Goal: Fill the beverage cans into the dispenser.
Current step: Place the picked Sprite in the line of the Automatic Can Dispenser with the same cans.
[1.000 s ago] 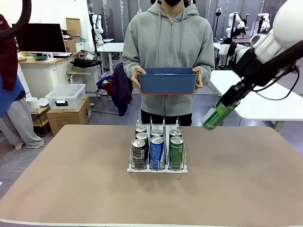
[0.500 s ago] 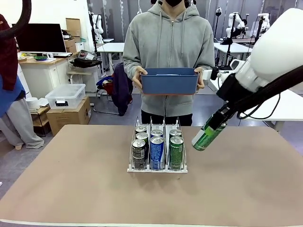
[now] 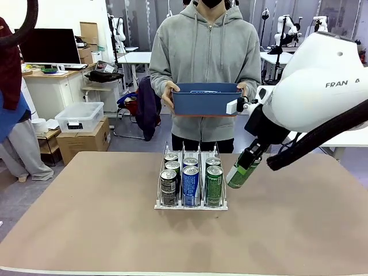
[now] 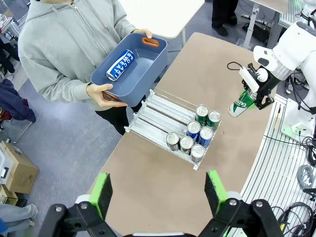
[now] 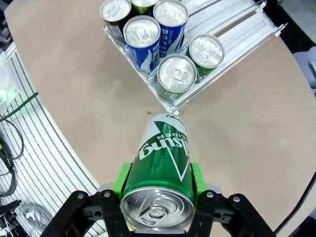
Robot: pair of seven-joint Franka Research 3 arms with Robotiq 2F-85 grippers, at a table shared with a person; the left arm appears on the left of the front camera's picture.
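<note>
Right arm's fingers [image 5: 122, 183] are clamped on a slim green aluminium can [image 3: 237, 174], silver top toward the wrist. The can hangs tilted just off the right side of the clear three-lane wire-divided dispenser [image 3: 192, 207], above the brown desk [image 3: 86, 241]. Its long axis slants down toward the dispenser, base end leading. Two green cans [image 5: 177, 74] sit at the dispenser's front in the near lane, and the rear of that lane is bare. Left arm's fingers [image 4: 102, 193] are spread wide and empty, high over the dispenser, so the right arm is nearer. Versus one second back, the can is lower and closer to the dispenser, and the stocked cans are unchanged.
</note>
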